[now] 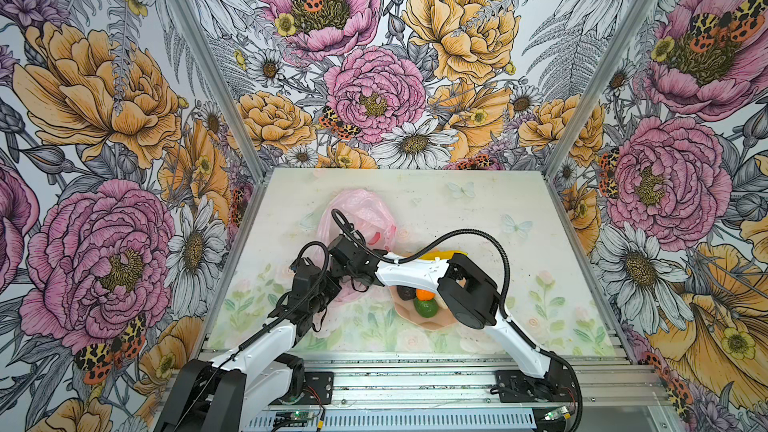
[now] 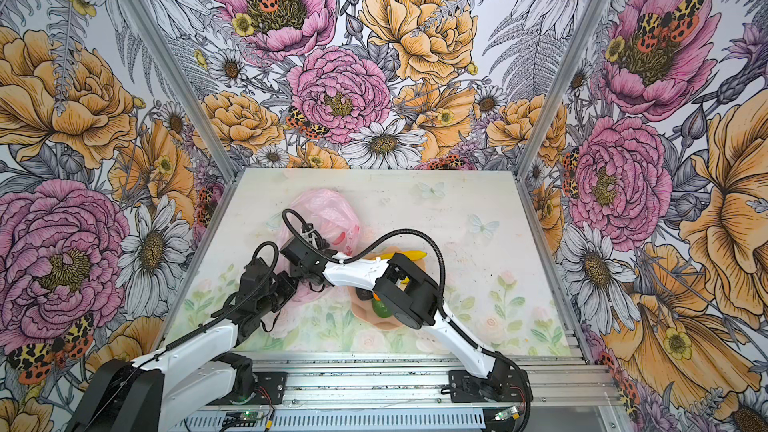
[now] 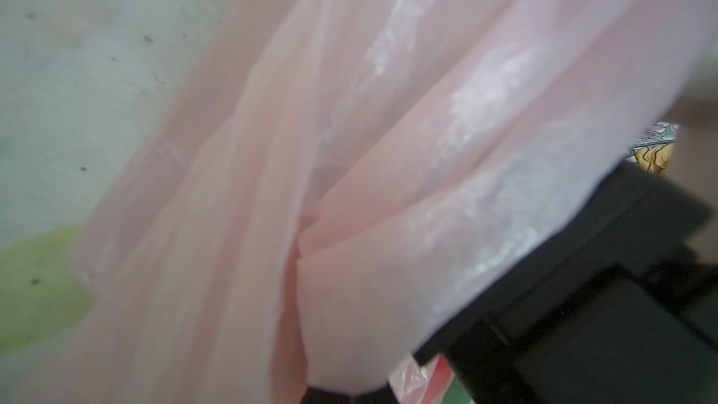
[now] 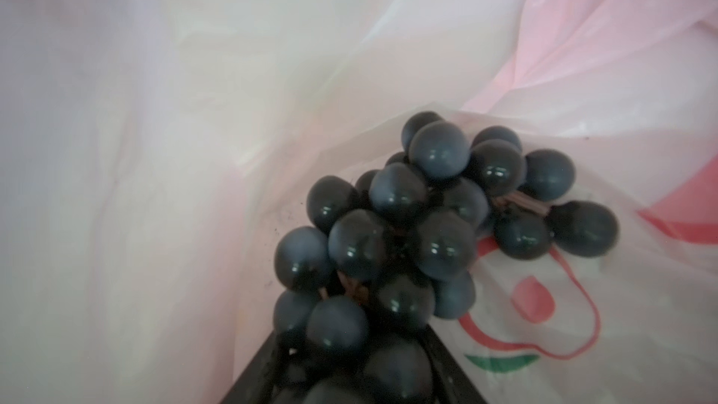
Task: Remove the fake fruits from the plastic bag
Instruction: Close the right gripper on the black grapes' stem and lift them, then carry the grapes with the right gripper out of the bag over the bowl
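Translucent pink bag (image 1: pixel 360 207) with red print, blue-black grapes (image 4: pixel 427 235), peach bowl (image 1: pixel 434 324)

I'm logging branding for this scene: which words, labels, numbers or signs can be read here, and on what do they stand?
No text is readable.
Plastic bag: the red and green print shows only curved shapes, no legible letters.
Circuit board on the front rail: any markings are too small to read.

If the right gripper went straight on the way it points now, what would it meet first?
The grape bunch. It lies directly ahead of the right gripper, inside the plastic bag, and its nearest grapes sit between the jaws. Behind it there is only bag film, though how far back is unclear.
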You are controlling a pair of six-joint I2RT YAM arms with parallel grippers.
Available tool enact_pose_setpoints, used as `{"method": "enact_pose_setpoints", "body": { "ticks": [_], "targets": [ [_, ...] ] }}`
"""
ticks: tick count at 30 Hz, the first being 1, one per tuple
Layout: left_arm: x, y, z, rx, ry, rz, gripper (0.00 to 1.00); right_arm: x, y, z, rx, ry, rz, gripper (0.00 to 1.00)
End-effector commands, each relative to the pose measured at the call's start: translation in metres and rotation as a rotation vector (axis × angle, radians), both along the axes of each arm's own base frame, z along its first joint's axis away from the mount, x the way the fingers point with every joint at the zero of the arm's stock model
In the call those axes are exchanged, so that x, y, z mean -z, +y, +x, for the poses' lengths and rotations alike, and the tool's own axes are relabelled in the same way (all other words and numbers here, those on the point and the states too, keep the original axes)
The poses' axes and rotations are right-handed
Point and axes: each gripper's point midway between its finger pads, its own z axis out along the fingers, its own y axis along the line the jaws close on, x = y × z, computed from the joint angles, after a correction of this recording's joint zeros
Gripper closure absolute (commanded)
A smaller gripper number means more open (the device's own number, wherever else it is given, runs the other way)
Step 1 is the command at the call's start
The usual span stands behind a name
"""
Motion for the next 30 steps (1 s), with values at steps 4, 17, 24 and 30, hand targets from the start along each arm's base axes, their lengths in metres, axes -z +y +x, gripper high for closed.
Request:
{"method": "enact_pose_setpoints", "body": {
  "ticks": [4,17,24,30],
  "targets": [
    [-0.005,0.012,0.009,-0.009,-0.003,0.049,1.0,-0.054,0.011,0.006,-0.061,-0.093,0.057,0.63],
    [-0.009,0.024,0.017,-0.016,0.008,0.082,1.0,-0.1,-0.002,0.009,-0.084,-0.185,0.106,0.72],
    [-0.008,0.031,0.022,-0.018,0.033,0.117,1.0,-0.136,-0.013,0.006,-0.1,-0.224,0.149,0.72],
    [-0.012,0.034,0.034,-0.011,0.043,0.133,1.0,-0.156,-0.024,0.002,-0.11,-0.242,0.174,0.72]
  ]
}}
